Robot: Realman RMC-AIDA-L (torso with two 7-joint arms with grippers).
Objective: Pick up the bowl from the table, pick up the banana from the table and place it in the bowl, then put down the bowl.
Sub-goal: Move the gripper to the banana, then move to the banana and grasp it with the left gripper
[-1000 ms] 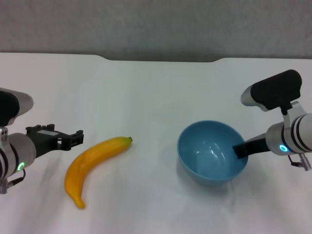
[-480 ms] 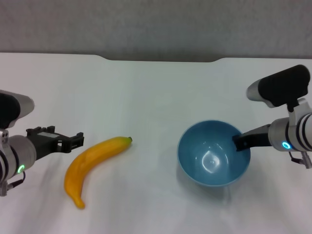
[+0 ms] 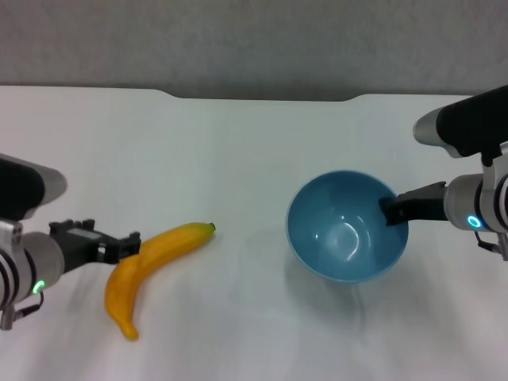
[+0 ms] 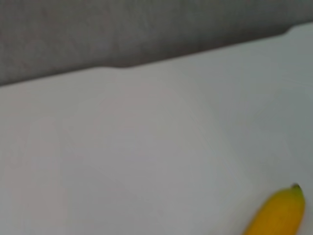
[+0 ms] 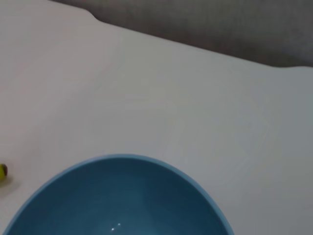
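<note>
The bowl (image 3: pixel 347 236) is gripped at its rim by the right gripper (image 3: pixel 392 212); the banana (image 3: pixel 148 262) is reached by the left gripper (image 3: pixel 121 248), apparently open; closure is needed next.

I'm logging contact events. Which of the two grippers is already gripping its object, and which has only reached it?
The right gripper is clamped on the bowl rim at its right side. The left gripper only reaches the banana, which lies on the table.

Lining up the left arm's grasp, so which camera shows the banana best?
The head view: the whole banana lies on the table, the left gripper at its middle. The left wrist view catches only its stem end; the right wrist view shows just a sliver beyond the bowl.
</note>
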